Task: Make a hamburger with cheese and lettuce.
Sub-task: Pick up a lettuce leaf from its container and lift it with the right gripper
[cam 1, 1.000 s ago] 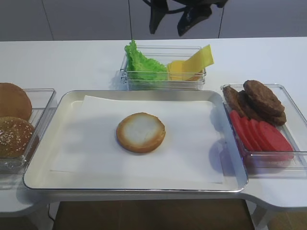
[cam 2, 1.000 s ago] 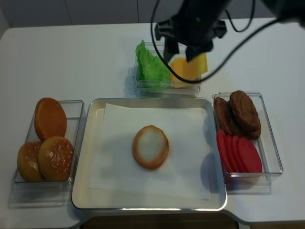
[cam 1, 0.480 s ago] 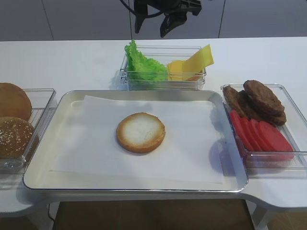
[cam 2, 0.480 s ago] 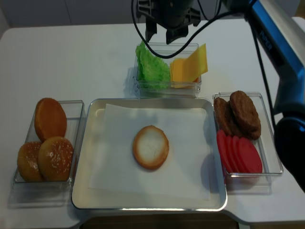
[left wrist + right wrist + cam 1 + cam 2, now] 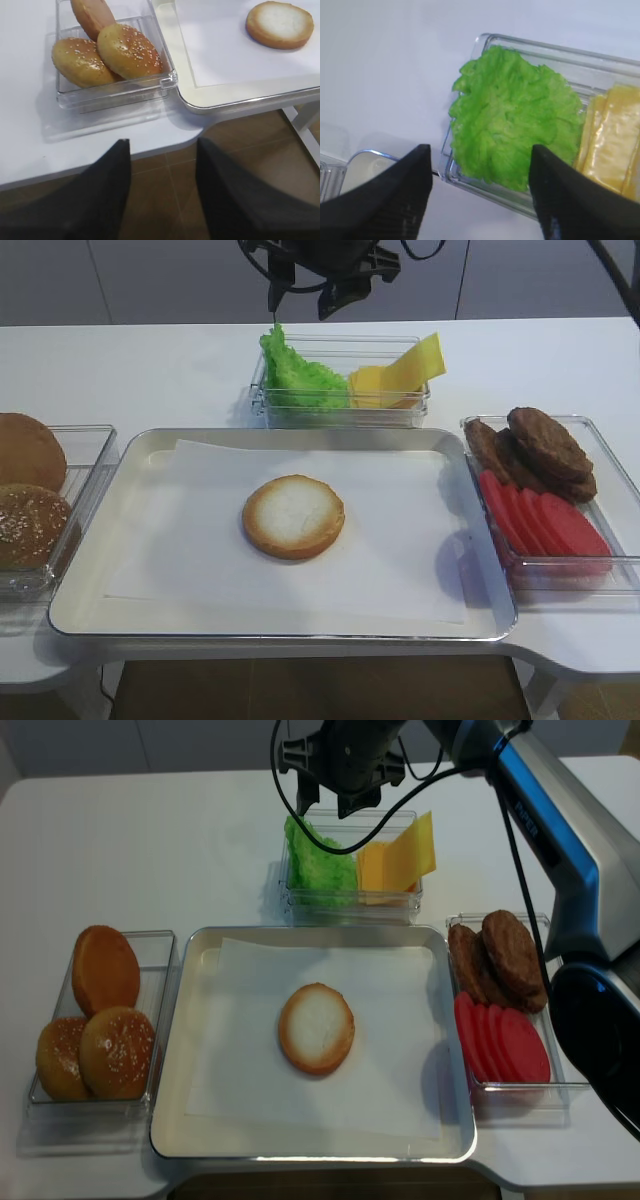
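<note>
The hamburger bun half [image 5: 293, 516] [image 5: 316, 1028] lies cut face up on white paper in the middle of the metal tray [image 5: 85, 580]; it also shows in the left wrist view [image 5: 280, 24]. Lettuce [image 5: 298, 375] [image 5: 515, 115] and cheese slices [image 5: 400, 375] [image 5: 612, 135] share a clear box [image 5: 340, 420] behind the tray. My right gripper [image 5: 302, 300] [image 5: 325, 802] [image 5: 480, 150] hangs open above the lettuce end of that box, holding nothing. My left gripper [image 5: 162, 145] is open and empty, low beyond the table's front left edge.
A clear box at the left holds sesame buns [image 5: 30, 510] [image 5: 107, 50]. At the right, another clear box holds dark patties [image 5: 545, 445] and red tomato slices [image 5: 545, 525]. The right arm's cables [image 5: 500, 810] hang over the back right.
The right gripper has moved left, from above the cheese to above the lettuce, and stays open. Food, tray and boxes have not moved.
</note>
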